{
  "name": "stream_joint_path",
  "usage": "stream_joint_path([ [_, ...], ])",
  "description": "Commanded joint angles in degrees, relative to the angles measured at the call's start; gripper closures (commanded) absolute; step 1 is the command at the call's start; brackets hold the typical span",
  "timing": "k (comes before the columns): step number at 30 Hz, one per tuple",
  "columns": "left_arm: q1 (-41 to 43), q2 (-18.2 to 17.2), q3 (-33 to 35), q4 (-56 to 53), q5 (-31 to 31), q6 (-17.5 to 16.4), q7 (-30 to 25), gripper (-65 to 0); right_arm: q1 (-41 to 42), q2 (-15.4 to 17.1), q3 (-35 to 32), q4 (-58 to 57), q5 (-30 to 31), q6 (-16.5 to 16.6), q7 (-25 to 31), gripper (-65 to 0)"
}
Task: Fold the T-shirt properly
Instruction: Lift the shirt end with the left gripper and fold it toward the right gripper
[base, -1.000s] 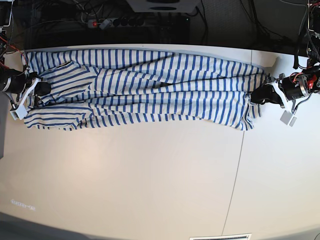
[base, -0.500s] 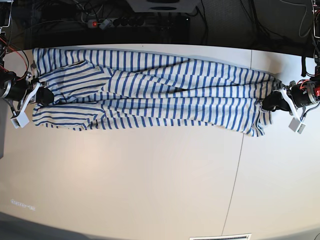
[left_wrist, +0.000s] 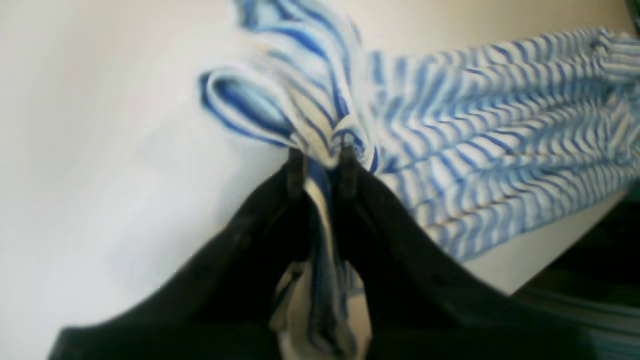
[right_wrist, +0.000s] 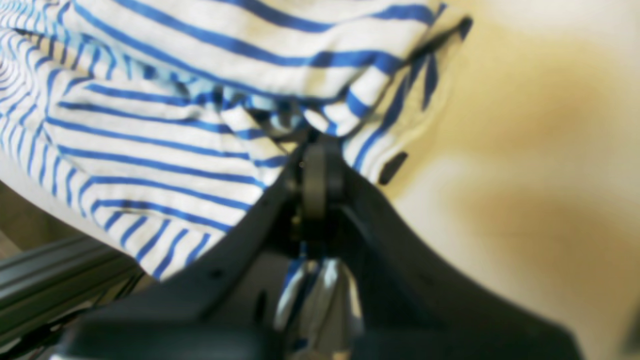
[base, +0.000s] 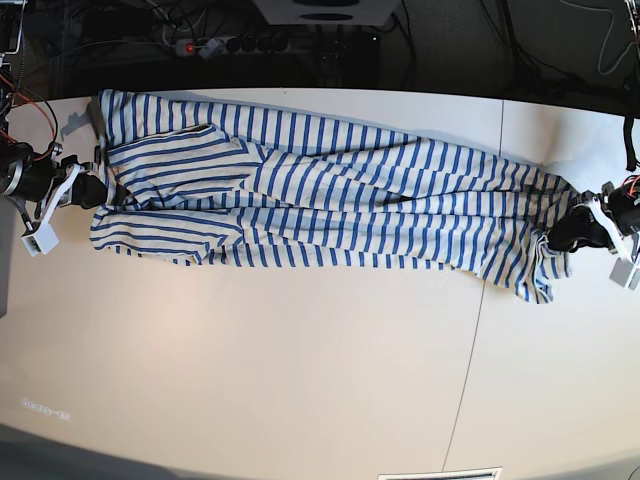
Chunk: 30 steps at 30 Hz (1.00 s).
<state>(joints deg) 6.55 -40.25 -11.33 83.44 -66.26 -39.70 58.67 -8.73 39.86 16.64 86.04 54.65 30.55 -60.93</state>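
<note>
Left wrist view. Left jaws (left_wrist: 320, 162): black, clenched on a bunched fold of the T-shirt (left_wrist: 500, 150); cloth passes between the two fingers and trails down behind them. Beyond the jaws the striped cloth runs off to the right in long ridges. Bench (left_wrist: 100, 150): pale, smooth, bare to the left of the jaws; its edge shows lower right, dark space past it. Picture is blurred.

Right wrist view. Right jaws (right_wrist: 316, 172): black, pressed together on a gathered edge of the T-shirt (right_wrist: 165, 150), a strip of cloth showing below between the fingers. Cloth spreads up and left of the jaws. Small dark tag (right_wrist: 393, 167) on the cloth edge just right of the jaws. Bench (right_wrist: 540, 150) cream-coloured to the right. Grey metal rail (right_wrist: 60, 280) at lower left.

Base view. T-shirt (base: 330, 195) stretched lengthwise across the far half of the bench (base: 300, 380), held between the right jaws (base: 92, 190) at the picture's left and the left jaws (base: 565, 238) at the picture's right, sloping slightly down toward the latter. Bench white, with a seam (base: 478, 330) running front to back. Behind it a dark background holding a power strip (base: 240, 45) and cables (base: 420, 40).
</note>
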Motion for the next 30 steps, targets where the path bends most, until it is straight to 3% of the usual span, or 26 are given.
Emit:
stream_joint_path([
  [1,-0.50,-1.05,-0.63,3.52,-1.57,-0.30,-0.76,0.0,0.61,1.53,0.66,0.85,0.70,4.17,0.52,0.0],
  [6,-0.48,1.84,2.19,19.17,6.60,-0.30,-0.42,0.0,0.61,1.53,0.66,0.85,0.63,4.17,0.52,0.0],
  [10,-0.48,2.51,10.29,30.34,20.79,-0.30,-4.98,0.0,0.63,1.55,0.66,0.85,0.59,4.17,0.72,0.0],
  [13,-0.70,3.58,17.11,34.16,31.12,3.63,-7.93,0.0,0.61,1.55,0.66,0.85,0.17,4.17,0.68,0.0],
  [18,-0.96,8.13,26.69,34.27,41.68,7.74,-9.55,0.0,0.61,1.55,0.66,0.85,0.22,4.17,0.72,0.0],
  [21,-0.98,11.76,31.30,34.27,48.50,12.68,-10.71,0.0,0.61,1.55,0.66,0.85,0.22,4.17,0.72,0.0],
  [25,-0.94,16.70,35.10,34.25,53.53,17.55,-10.73,0.0,0.61,1.55,0.66,0.85,0.20,4.17,0.72,0.0],
  [30,-0.85,23.54,37.29,33.94,55.82,19.82,-10.40,0.0,0.61,1.55,0.66,0.85,0.20,4.17,0.70,0.0],
])
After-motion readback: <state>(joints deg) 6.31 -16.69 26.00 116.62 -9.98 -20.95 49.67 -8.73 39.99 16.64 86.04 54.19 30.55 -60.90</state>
